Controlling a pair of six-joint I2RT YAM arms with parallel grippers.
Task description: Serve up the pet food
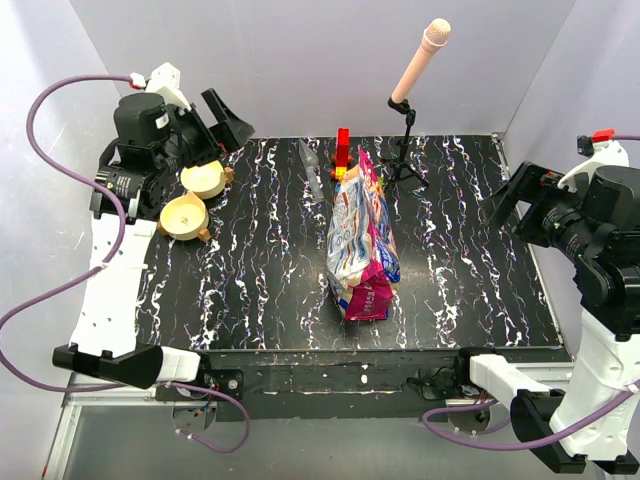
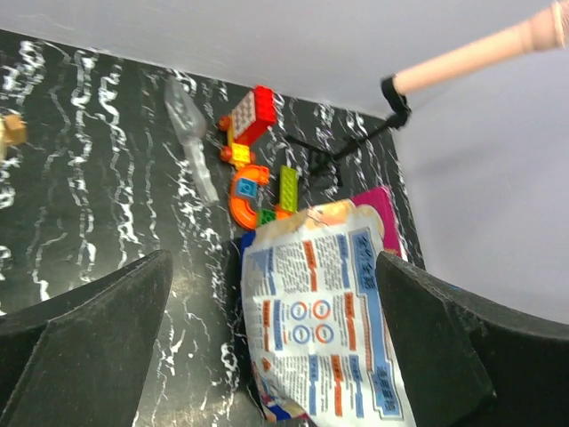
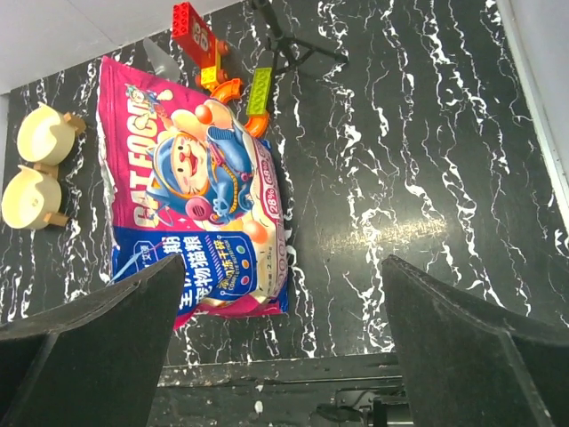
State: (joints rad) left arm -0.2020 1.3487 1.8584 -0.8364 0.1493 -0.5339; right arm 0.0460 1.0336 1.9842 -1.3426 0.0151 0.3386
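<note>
The pet food bag (image 1: 362,240), glossy white, blue and magenta, stands upright at the middle of the black marbled table. It also shows in the left wrist view (image 2: 324,316) and the right wrist view (image 3: 196,191). No kibble shows. Two tan bowls (image 1: 195,200) sit at the far left, also in the right wrist view (image 3: 40,169). My left gripper (image 1: 225,120) is open and empty, raised above the back left, near the bowls. My right gripper (image 1: 515,200) is open and empty, raised at the right edge.
Coloured toy blocks (image 1: 343,152) and a clear plastic scoop (image 1: 310,168) lie behind the bag; both show in the left wrist view, blocks (image 2: 253,165), scoop (image 2: 189,133). A microphone on a small tripod (image 1: 410,110) stands at the back.
</note>
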